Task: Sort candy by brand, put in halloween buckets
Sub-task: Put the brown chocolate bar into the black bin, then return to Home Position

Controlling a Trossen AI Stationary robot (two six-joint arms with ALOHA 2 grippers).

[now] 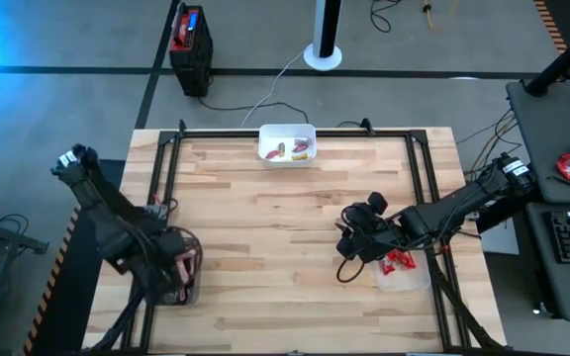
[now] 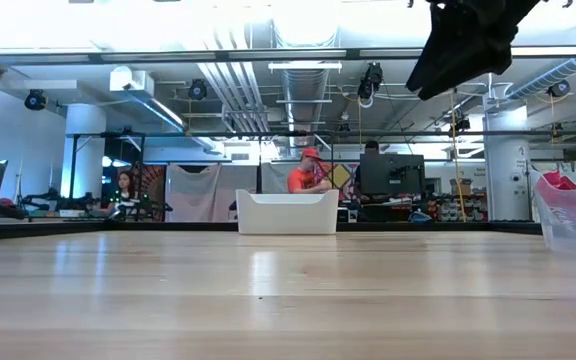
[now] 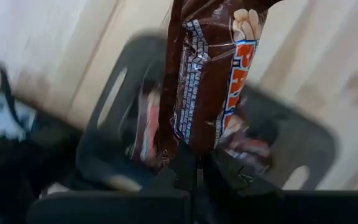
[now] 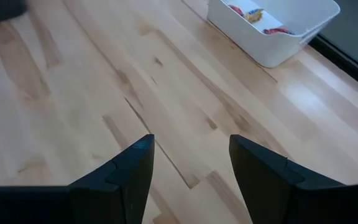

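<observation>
The left pincer (image 3: 194,168), clenched on a dark brown wrapped candy bar (image 3: 207,74), hangs over the dark grey rectangular bin (image 1: 181,287) at the wooden worktop's (image 1: 285,247) near left corner. The bar's long axis runs straight out from the fingers. This looks like the drop step, which calls for releasing over the bin; the right pincer (image 4: 188,165), released and empty, waits beside the clear plastic bin (image 1: 404,272) near the right edge.

A lab: exposed ceiling ducts (image 2: 230,85); monitors (image 2: 389,175); seated people (image 2: 308,172).
</observation>
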